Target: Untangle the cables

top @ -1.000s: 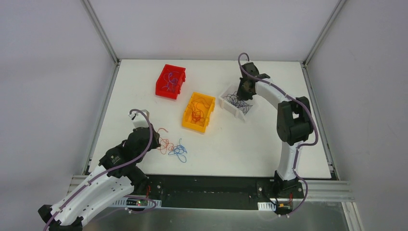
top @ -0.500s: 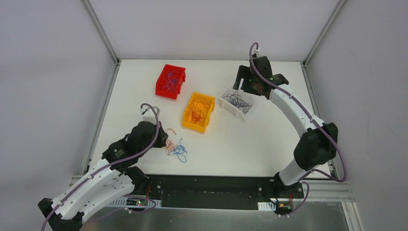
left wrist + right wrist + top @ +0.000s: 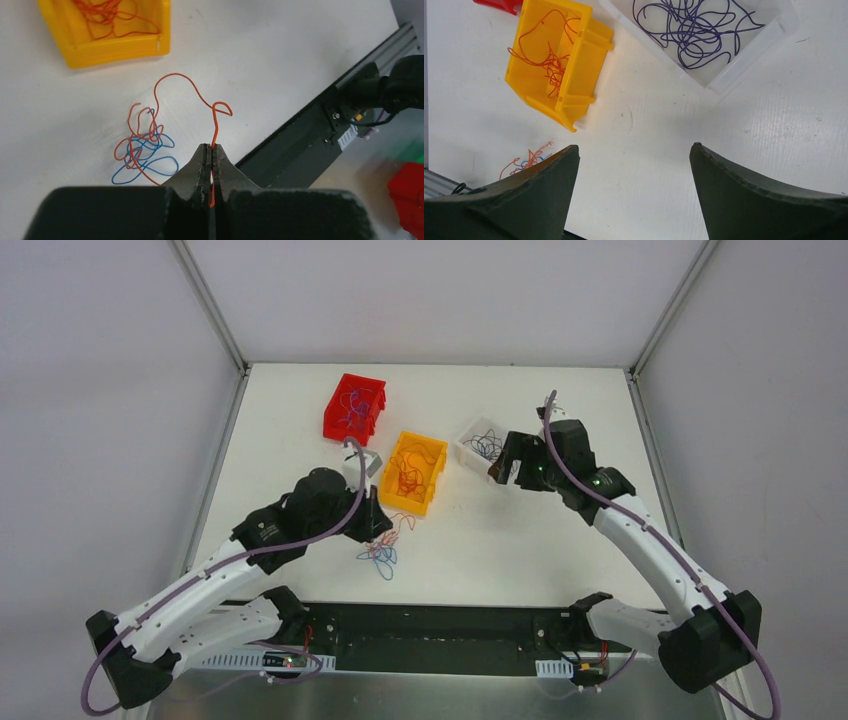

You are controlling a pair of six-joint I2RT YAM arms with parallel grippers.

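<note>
A knot of orange and blue cables (image 3: 142, 150) lies on the white table in front of the yellow bin; it also shows in the top view as the cable knot (image 3: 380, 556) and at the left edge of the right wrist view as the cable knot (image 3: 526, 159). My left gripper (image 3: 211, 148) is shut on one orange cable (image 3: 216, 125), which loops up from the knot into the jaws. From above, the left gripper (image 3: 378, 528) hangs just above the knot. My right gripper (image 3: 634, 147) is open and empty over bare table, and the top view puts the right gripper (image 3: 507, 470) beside the white bin.
The red bin (image 3: 354, 408) holds blue-purple wires. Orange wires fill the yellow bin (image 3: 413, 472), seen tilted as the yellow bin (image 3: 574, 50). In the white bin (image 3: 744, 55) lie dark purple wires (image 3: 694, 30). A black rail (image 3: 300, 135) runs along the table's near edge.
My left gripper has travelled right toward the yellow bin, drawing the orange cable and the knot with it. My right gripper opened over the white bin and pulled back toward the near side.
</note>
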